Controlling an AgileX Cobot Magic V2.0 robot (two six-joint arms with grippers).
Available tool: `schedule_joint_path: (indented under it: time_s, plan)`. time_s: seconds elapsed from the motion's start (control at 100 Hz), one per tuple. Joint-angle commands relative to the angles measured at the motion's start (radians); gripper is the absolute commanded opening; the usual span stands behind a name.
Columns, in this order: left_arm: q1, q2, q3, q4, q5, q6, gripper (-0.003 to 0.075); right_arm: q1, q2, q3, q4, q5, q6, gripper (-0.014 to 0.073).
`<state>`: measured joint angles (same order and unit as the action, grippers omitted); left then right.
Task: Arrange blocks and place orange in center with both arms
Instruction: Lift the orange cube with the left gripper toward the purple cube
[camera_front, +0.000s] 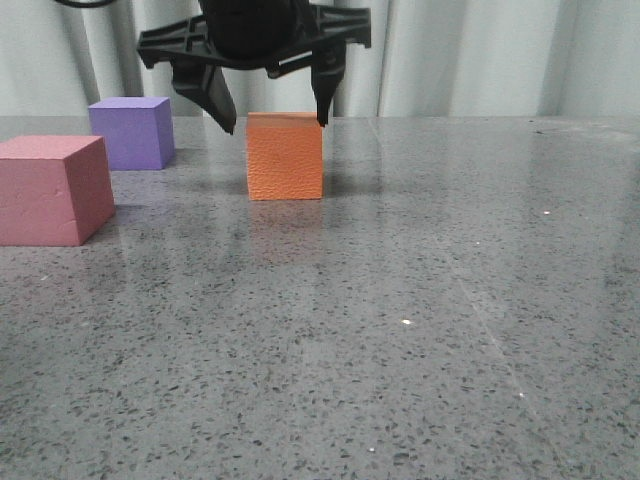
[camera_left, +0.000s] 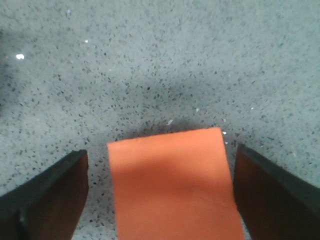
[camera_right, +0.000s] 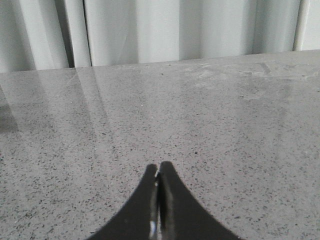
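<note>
The orange cube (camera_front: 285, 157) stands on the grey speckled table near the middle back. My left gripper (camera_front: 277, 122) hovers open just above it, one fingertip to the left of the cube's top, the other at its right top corner. In the left wrist view the orange cube (camera_left: 172, 185) lies between the two spread fingers (camera_left: 50, 200) with gaps on both sides. The purple cube (camera_front: 132, 132) sits at the back left. The pink-red cube (camera_front: 52, 189) is at the left, nearer. My right gripper (camera_right: 158, 167) is shut, empty, over bare table.
A pale curtain (camera_front: 480, 55) hangs behind the table's far edge. The grey table (camera_front: 400, 330) stretches wide to the right and front of the cubes.
</note>
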<state>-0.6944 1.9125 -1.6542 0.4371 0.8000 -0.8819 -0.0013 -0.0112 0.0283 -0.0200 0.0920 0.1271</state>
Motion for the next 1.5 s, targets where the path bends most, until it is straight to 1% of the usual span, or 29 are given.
schedule_joint_path:
  time_s: [0.0, 0.19, 0.26, 0.31, 0.37, 0.42, 0.49, 0.5, 0.51, 0.53, 0.56, 0.57, 0.62, 0.7, 0.81, 0.97, 1.09, 1.27, 1.49]
  plan:
    - [-0.007, -0.038, -0.031, 0.004, -0.023, -0.01, 0.0553, -0.007, -0.022, -0.015, 0.001, -0.083, -0.009, -0.0067]
    - [-0.007, -0.013, -0.031, -0.018, -0.021, -0.01, 0.0551, -0.007, -0.022, -0.015, 0.001, -0.083, -0.009, -0.0067]
    - [-0.007, -0.011, -0.031, -0.018, -0.021, -0.01, 0.0515, -0.007, -0.022, -0.015, 0.001, -0.083, -0.009, -0.0067]
    - [-0.007, -0.011, -0.031, -0.018, -0.018, -0.01, 0.0464, -0.007, -0.022, -0.015, 0.001, -0.083, -0.009, -0.0067]
    - [-0.007, -0.011, -0.031, -0.018, -0.014, -0.008, 0.0384, -0.007, -0.022, -0.015, 0.001, -0.083, -0.009, -0.0067]
    - [-0.007, -0.011, -0.033, -0.018, -0.008, -0.006, 0.0288, -0.007, -0.022, -0.015, 0.001, -0.083, -0.009, -0.0067]
    - [-0.007, -0.011, -0.033, -0.018, -0.008, 0.018, 0.0181, -0.007, -0.022, -0.015, 0.001, -0.083, -0.009, -0.0067]
    - [-0.007, -0.013, -0.033, -0.018, -0.006, 0.022, 0.0148, -0.007, -0.022, -0.015, 0.001, -0.083, -0.009, -0.0067]
    - [-0.007, -0.013, -0.033, -0.018, -0.006, 0.022, 0.0148, -0.007, -0.022, -0.015, 0.001, -0.083, -0.009, -0.0067]
    - [-0.007, -0.016, -0.033, -0.018, -0.003, 0.024, 0.0109, -0.007, -0.022, -0.015, 0.001, -0.083, -0.009, -0.0067]
    - [-0.007, -0.02, -0.033, -0.018, 0.0, 0.026, 0.0084, -0.007, -0.022, -0.015, 0.001, -0.083, -0.009, -0.0067]
    - [-0.007, -0.022, -0.033, -0.018, 0.0, 0.027, 0.0063, -0.007, -0.022, -0.015, 0.001, -0.083, -0.009, -0.0067]
    - [-0.007, -0.037, -0.033, -0.018, 0.002, 0.031, 0.0033, -0.007, -0.022, -0.015, 0.001, -0.083, -0.009, -0.0067]
    - [-0.007, -0.068, -0.033, -0.016, 0.0, 0.061, 0.0024, -0.007, -0.022, -0.015, 0.001, -0.083, -0.009, -0.0067]
    - [-0.007, -0.125, -0.033, 0.044, 0.005, 0.074, 0.0024, -0.007, -0.022, -0.015, 0.001, -0.083, -0.009, -0.0067]
    - [0.004, -0.196, -0.033, 0.167, 0.077, 0.074, 0.0024, -0.007, -0.022, -0.015, 0.001, -0.083, -0.009, -0.0067]
    - [0.034, -0.237, -0.017, 0.21, 0.107, 0.074, 0.0024, -0.007, -0.022, -0.015, 0.001, -0.083, -0.009, -0.0067]
    - [0.114, -0.281, 0.055, 0.21, 0.093, 0.07, 0.0024, -0.007, -0.022, -0.015, 0.001, -0.083, -0.009, -0.0067]
    - [0.213, -0.339, 0.19, 0.185, -0.007, 0.07, 0.0024, -0.007, -0.022, -0.015, 0.001, -0.083, -0.009, -0.0067]
